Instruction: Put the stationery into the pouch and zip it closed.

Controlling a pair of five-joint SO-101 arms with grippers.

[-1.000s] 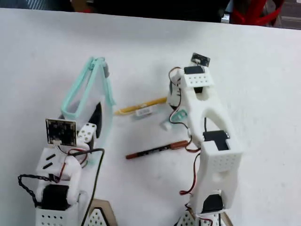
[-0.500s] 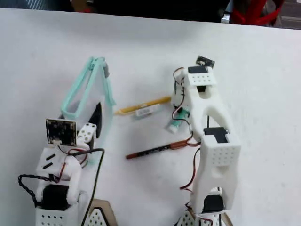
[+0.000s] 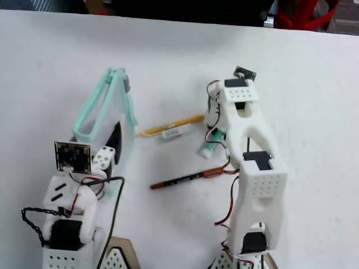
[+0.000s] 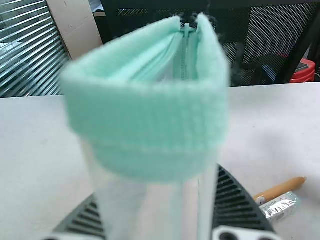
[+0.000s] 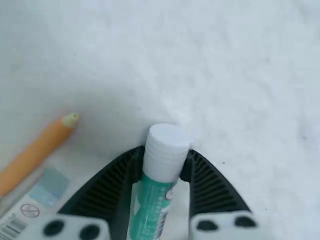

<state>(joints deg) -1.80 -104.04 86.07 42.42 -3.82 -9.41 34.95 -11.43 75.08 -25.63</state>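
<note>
The pouch [image 3: 104,109] is clear plastic with a mint green zip band and stands open on the left of the table. My left gripper [image 3: 114,143] is shut on its near edge, and the left wrist view shows the band [image 4: 150,120] rising between the jaws. My right gripper [image 5: 164,155] is shut on a glue stick [image 5: 156,200] with a green body and white cap, held just above the table near the middle [image 3: 208,148]. A yellow pencil [image 3: 168,124], a small wrapped item [image 3: 171,133] and a brown pen [image 3: 184,179] lie between the arms.
The table [image 3: 291,73] is white. The pencil's tip [image 5: 37,150] and the wrapped item [image 5: 30,207] lie close beside the right gripper. Dark furniture and a red frame [image 3: 303,14] stand beyond the far edge.
The right arm's wrist has shifted slightly right with the glue stick in its jaws, which tilted; in the last half second it kept still. The left arm and pouch have not moved.
</note>
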